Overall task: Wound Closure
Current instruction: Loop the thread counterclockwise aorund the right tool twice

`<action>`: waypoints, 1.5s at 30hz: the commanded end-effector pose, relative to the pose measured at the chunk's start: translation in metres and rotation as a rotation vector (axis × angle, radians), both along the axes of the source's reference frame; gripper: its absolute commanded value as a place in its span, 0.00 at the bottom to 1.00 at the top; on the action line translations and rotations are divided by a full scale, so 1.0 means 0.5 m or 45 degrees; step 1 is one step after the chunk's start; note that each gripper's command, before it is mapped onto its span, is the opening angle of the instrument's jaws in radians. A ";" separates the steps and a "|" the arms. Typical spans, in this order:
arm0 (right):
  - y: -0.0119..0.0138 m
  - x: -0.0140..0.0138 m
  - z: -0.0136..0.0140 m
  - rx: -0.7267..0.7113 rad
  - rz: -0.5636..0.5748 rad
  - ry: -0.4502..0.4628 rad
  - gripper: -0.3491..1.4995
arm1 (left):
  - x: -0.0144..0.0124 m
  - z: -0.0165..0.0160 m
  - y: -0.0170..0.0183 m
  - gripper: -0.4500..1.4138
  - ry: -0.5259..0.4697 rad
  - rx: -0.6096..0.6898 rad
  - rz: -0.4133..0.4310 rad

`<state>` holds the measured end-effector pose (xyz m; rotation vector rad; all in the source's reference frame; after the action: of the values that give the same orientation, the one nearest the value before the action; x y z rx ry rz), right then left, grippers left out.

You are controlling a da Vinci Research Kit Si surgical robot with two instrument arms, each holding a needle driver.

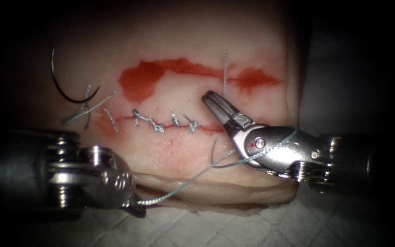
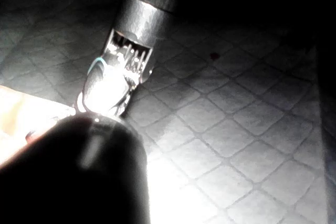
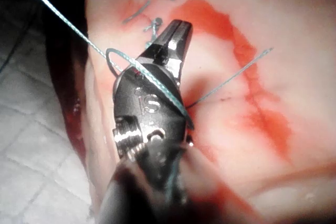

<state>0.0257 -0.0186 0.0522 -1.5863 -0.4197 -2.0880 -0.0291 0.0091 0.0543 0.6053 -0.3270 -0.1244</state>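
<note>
The needle (image 1: 65,84) lies loose on the tissue (image 1: 252,105) near its far left corner, nearer the left tool (image 1: 136,208), which pinches the thread (image 1: 184,183) that drapes over the right tool (image 1: 218,107), jaws closed, empty.

White quilted pad (image 1: 193,228) w/ diamond-grid embossing laid flat under everything, visible along front edge in endoscope view & off to the side in right wrist view (image 3: 31,150). Same pad (image 2: 236,129) in left wrist view, grid lines crisp, brightly lit near centre, falling to shadow at the edges. Small red speck (image 2: 213,55) sitting on one pad square.
</note>
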 end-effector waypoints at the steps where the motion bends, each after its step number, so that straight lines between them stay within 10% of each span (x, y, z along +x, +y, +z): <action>1: -0.0012 0.0037 0.0021 -0.025 -0.137 0.078 0.14 | -0.0011 -0.0007 0.0027 0.00 -0.070 0.009 -0.008; 9: -0.0083 0.0094 0.0045 -0.029 -0.510 0.289 0.71 | -0.0038 -0.0067 0.0214 0.00 -0.226 -0.033 -0.143; 16: -0.0069 0.0092 0.0020 0.022 -0.449 0.395 0.71 | -0.0097 0.0070 0.0269 0.00 -0.152 -0.148 -0.221; 25: -0.0024 0.0066 -0.0021 0.075 -0.258 0.478 0.61 | -0.0073 0.0292 0.0175 0.00 -0.059 -0.071 -0.337; 45: 0.0036 0.0039 -0.0032 0.264 0.374 0.287 0.48 | -0.0008 0.0348 0.0009 0.00 0.029 0.056 -0.497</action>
<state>0.0266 -0.0169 0.0504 -1.4861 -0.3261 -1.6583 -0.0291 0.0094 0.0712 0.5795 -0.4232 -0.5237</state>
